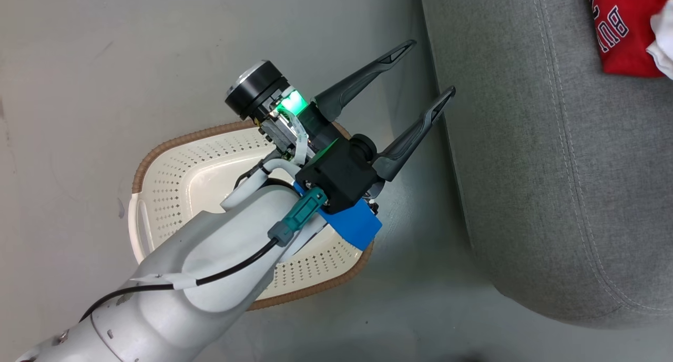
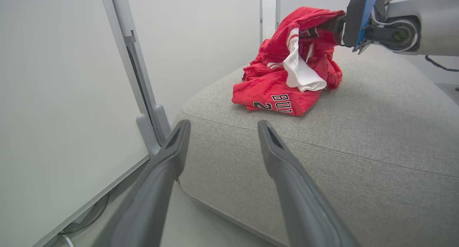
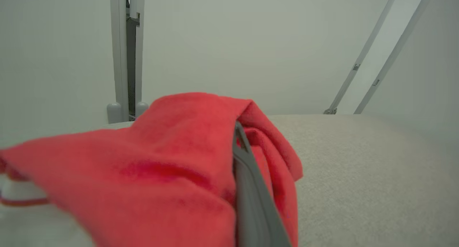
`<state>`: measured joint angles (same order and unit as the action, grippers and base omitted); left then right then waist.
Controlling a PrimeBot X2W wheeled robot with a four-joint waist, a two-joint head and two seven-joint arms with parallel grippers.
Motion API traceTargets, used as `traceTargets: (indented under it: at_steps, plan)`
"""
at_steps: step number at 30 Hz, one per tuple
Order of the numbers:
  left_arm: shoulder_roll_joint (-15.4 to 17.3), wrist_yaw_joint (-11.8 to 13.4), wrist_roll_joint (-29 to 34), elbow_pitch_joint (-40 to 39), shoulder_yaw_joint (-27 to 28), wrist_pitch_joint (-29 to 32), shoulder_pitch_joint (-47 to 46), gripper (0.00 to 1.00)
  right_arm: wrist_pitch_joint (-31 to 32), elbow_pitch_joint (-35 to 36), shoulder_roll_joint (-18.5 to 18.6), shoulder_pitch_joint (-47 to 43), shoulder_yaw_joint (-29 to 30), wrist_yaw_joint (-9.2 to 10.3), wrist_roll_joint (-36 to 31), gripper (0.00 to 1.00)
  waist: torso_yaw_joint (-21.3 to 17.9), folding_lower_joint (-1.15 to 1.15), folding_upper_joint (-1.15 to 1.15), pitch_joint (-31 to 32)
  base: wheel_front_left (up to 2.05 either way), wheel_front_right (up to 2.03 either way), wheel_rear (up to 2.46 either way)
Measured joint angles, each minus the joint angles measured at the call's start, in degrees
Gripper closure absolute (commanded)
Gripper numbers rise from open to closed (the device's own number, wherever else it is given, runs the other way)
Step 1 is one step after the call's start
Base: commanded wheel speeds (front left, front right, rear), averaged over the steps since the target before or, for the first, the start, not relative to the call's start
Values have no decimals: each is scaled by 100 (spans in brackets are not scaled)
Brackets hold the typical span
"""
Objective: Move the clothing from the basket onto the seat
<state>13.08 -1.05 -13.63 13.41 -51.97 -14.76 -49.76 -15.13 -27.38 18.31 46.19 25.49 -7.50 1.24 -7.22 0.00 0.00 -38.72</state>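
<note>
Below, a basket point(image 1: 173, 167) sits on the smooth grey floor point(image 1: 79, 89), beside the grey seat point(image 1: 526, 167); white wall panels point(image 2: 53, 96) stand behind. The left end effector point(image 1: 430, 68) hangs spread between basket and seat. On the seat, the red clothing point(image 2: 287, 82) rises from its lettered hem to a peak pinched by the right end effector point(image 3: 235, 130).

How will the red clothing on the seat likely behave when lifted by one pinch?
Probably floppy: the clothing droops in folds from the right gripper onto the seat. Likely light, since one small pinch props its peak.
</note>
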Motion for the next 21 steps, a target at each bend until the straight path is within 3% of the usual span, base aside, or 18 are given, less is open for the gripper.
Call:
traceTargets:
  at_steps: [7, 8, 9, 10, 21]
  plan:
    - [-2, 2, -21, 41, 22, -8, -32, 0, 0, -359, -193, -162, 120, 1, 94, 100, 30, 0, 0, 94, 0, 0, 0]
    - [-4, 4, -38, 48, 24, -8, -32, 0, 0, -371, -214, -166, 110, 1, 102, 83, 27, 0, 0, 125, 0, 0, 0]
    - [-8, 10, -43, 59, 27, -14, -30, 0, 0, -407, -225, -170, 91, 1, 96, 31, 25, 0, 0, 160, 0, 0, 0]
    - [-11, 19, -49, 70, 33, -15, -20, 0, 0, -437, -241, -189, 63, 1, 96, 0, 23, 0, 0, 200, 0, 0, 0]
    - [-55, 110, -187, 57, 216, -23, 405, 0, 0, 519, -594, -1496, -94, 1, 41, 0, 15, -1, 0, 920, 0, 0, 0]
